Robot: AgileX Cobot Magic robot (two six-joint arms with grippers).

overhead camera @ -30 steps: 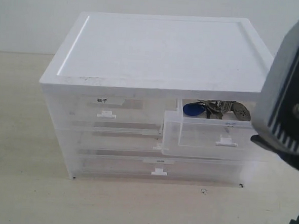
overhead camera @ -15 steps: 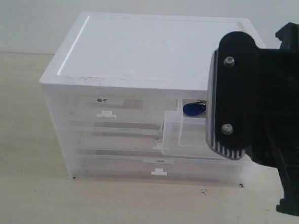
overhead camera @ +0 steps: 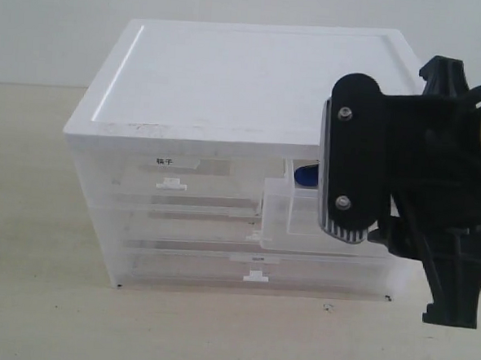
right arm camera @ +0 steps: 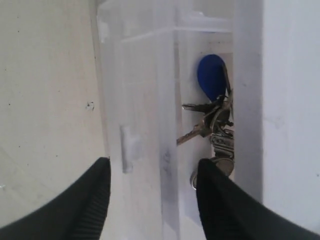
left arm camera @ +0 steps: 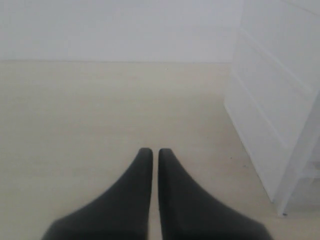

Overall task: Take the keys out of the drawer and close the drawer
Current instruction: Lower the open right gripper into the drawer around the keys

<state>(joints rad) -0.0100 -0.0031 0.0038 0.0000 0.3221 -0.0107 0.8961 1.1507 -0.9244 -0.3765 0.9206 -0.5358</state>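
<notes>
The half-width translucent drawer (overhead camera: 291, 224) stands pulled partway out of the white cabinet (overhead camera: 246, 82). The keys (right arm camera: 212, 117) lie inside it, with the blue fob (right arm camera: 211, 75) at one end and the metal tag near one fingertip (right arm camera: 207, 172). In the exterior view only a sliver of the blue fob (overhead camera: 306, 176) shows beside the right arm. My right gripper (right arm camera: 152, 167) hangs open above the drawer, its fingers straddling the drawer's front wall and white tab handle (right arm camera: 127, 150). My left gripper (left arm camera: 151, 152) is shut over bare table, holding nothing.
The cabinet also holds a half-width drawer with a black-lettered label (overhead camera: 165, 162) and full-width drawers (overhead camera: 255, 267) below. The cabinet's side (left arm camera: 270, 110) stands close to the left gripper. The pale tabletop (overhead camera: 37, 298) lies around the cabinet.
The right arm has swung left and in front of the open drawer, now hiding most of the keys and the drawer's handle in the exterior view. The drawer has not moved.
</notes>
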